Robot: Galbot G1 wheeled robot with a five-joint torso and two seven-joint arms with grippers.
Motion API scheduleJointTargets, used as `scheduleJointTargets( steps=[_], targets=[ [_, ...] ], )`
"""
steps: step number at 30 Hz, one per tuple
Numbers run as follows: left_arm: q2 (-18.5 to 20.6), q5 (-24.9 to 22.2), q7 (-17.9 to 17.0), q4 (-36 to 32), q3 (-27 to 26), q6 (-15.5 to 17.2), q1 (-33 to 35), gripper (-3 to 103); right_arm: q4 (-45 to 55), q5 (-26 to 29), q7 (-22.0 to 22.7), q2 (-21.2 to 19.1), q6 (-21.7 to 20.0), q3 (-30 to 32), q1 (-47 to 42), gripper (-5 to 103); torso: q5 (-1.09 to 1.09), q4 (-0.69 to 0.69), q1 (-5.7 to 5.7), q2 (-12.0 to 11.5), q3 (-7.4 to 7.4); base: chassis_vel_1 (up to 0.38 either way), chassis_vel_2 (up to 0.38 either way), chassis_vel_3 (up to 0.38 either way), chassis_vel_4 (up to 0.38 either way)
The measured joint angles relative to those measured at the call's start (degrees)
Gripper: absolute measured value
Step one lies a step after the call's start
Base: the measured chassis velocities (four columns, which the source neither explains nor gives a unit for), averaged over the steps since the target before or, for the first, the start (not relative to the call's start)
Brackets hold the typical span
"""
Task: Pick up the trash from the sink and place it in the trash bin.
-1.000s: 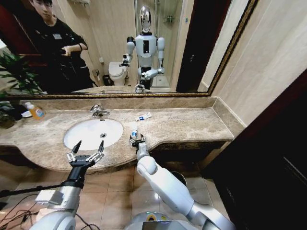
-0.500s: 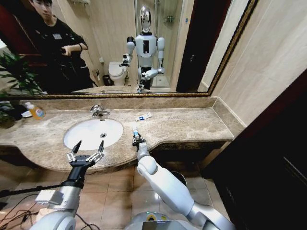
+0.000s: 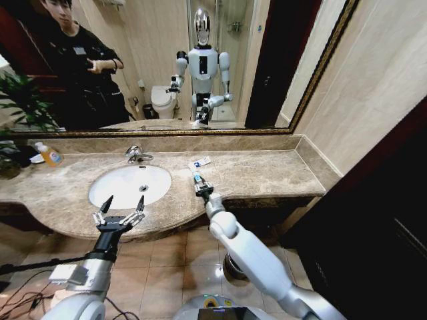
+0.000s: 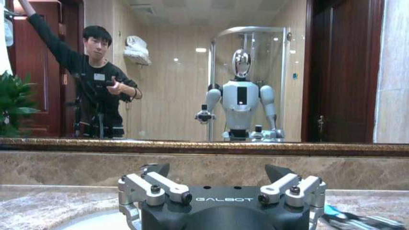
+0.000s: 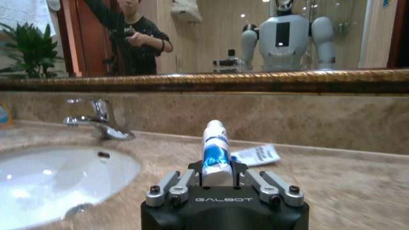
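Note:
My right gripper (image 3: 200,187) is shut on a small white-and-blue tube (image 3: 196,177) and holds it upright just above the counter, right of the sink (image 3: 127,187). In the right wrist view the tube (image 5: 215,146) stands up between the closed fingers of that gripper (image 5: 217,170). A second white-and-blue tube (image 3: 199,162) lies flat on the counter behind it, near the backsplash (image 5: 255,155). My left gripper (image 3: 123,208) hangs open at the counter's front edge before the sink, with nothing in it (image 4: 217,173). The trash bin (image 3: 229,266) is on the floor, partly hidden by my right arm.
A chrome tap (image 3: 137,155) stands behind the basin. A bottle of orange liquid (image 3: 49,155) and a potted plant (image 3: 17,107) are at the far left. A large mirror (image 3: 267,67) runs along the back; a wall closes off the counter's right end.
The right gripper closed on the tube, lifted it and carried it to the right and a little farther back. The left arm has not moved.

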Motion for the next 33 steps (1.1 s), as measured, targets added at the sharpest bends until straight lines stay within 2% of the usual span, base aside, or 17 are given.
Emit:
scheduleJointTargets(
  steps=[1, 4, 6, 7, 13, 20, 25, 30, 33],
  targets=[
    [0.01, 0.0, 0.01, 0.0, 0.0, 0.0, 0.0, 100, 0.82, 0.0, -1.08, -0.97, 0.5, 1.11, -1.03, 27, 0.01, 0.0, 0.0, 0.0, 0.0, 0.0, 0.0, 0.0, 0.0],
    [0.01, 0.0, 0.01, 0.0, 0.01, 0.0, 0.0, 100, 4.5, 0.14, -8.3, -5.04, 3.0, 7.08, -6.05, 27, -0.01, -0.02, 0.0, 0.0, 0.0, 0.0, 0.0, 0.0, 0.0],
    [0.01, 0.0, 0.01, 0.0, 0.0, 0.0, 0.0, 100, 4.95, 0.22, -9.2, -5.53, 3.42, 7.78, -6.71, 27, 0.0, -0.01, 0.0, 0.0, 0.0, 0.0, 0.0, 0.0, 0.0],
    [0.01, 0.0, 0.01, 0.0, 0.0, 0.0, 0.0, 100, 6.36, 0.47, -11.66, -7.03, 5.17, 10.06, -8.95, 27, -0.01, -0.01, 0.0, 0.0, 0.0, 0.0, 0.0, 0.0, 0.0],
    [0.0, 0.0, 0.01, 0.0, 0.0, 0.0, 0.0, 100, 8.15, 0.67, -12.48, -8.34, 7.19, 13.86, -13.33, 27, -0.01, -0.01, 0.0, 0.0, 0.0, 0.0, 0.0, 0.0, 0.0],
    [0.01, 0.0, 0.01, 0.0, 0.0, 0.0, 0.0, 100, 12.05, 1.59, -7.9, -9.57, 6.88, 18.45, -21.47, 27, -0.01, -0.01, 0.0, 0.0, 0.0, 0.0, 0.0, 0.0, 0.0],
    [0.0, 0.0, 0.0, 0.0, 0.0, 0.0, 0.0, 100, 14.19, 2.36, -6.34, -9.79, 7.06, 21.8, -26.74, 27, 0.0, -0.01, -0.01, 0.0, -0.01, 0.0, 0.0, 0.0, 0.0],
    [0.01, 0.0, 0.01, 0.0, 0.0, 0.0, 0.0, 100, 16.29, 3.19, -9.12, -10.07, 8.41, 26.47, -33.02, 27, -0.01, -0.01, -0.01, 0.0, -0.01, 0.0, 0.0, 0.0, 0.0],
    [0.01, 0.0, 0.01, 0.0, 0.0, 0.0, 0.0, 100, 16.9, 2.58, -11.98, -9.71, 11.65, 29.6, -37.99, 27, -0.01, 0.0, -0.01, 0.0, -0.01, 0.0, 0.0, 0.0, 0.0]
  ],
)
